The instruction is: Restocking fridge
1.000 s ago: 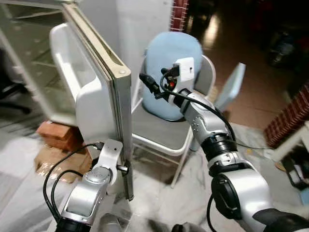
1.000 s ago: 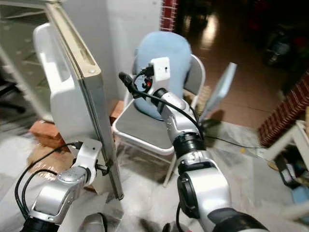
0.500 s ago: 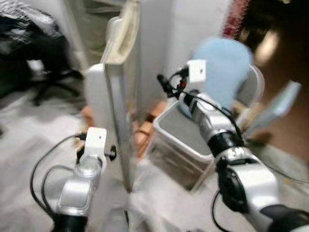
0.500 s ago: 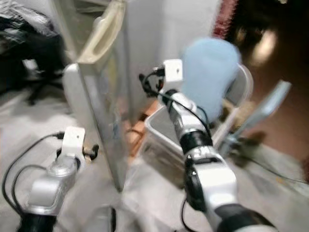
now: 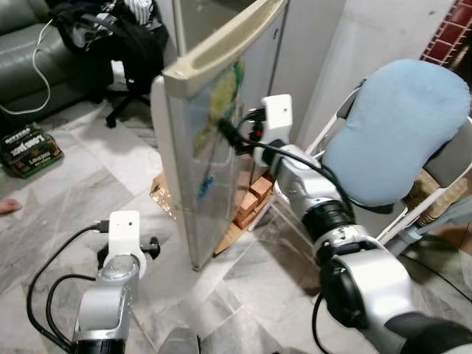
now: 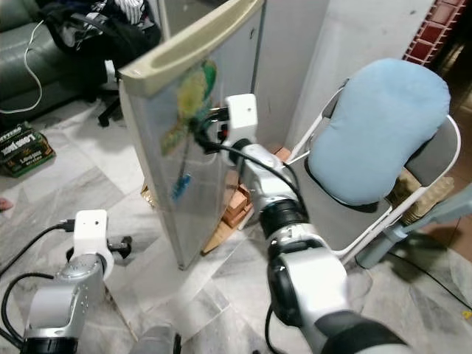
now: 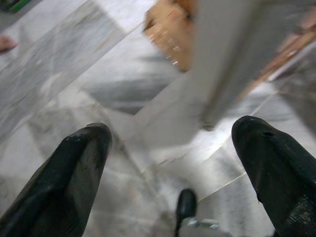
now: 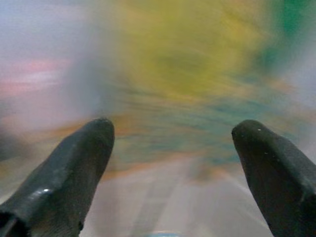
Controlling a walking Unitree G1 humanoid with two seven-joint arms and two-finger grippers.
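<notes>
Pressing against fridge door, right gripper (jaws apart, empty).

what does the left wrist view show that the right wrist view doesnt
The left wrist view looks down past the left gripper at the grey marble floor, the bottom corner of the fridge door and brown cardboard lying under it.

The right wrist view looks past the right gripper at a blurred yellow and green sticker on the door's face, very close.

Both share two black fingers spread wide apart with nothing between them, and both face part of the same fridge door.
</notes>
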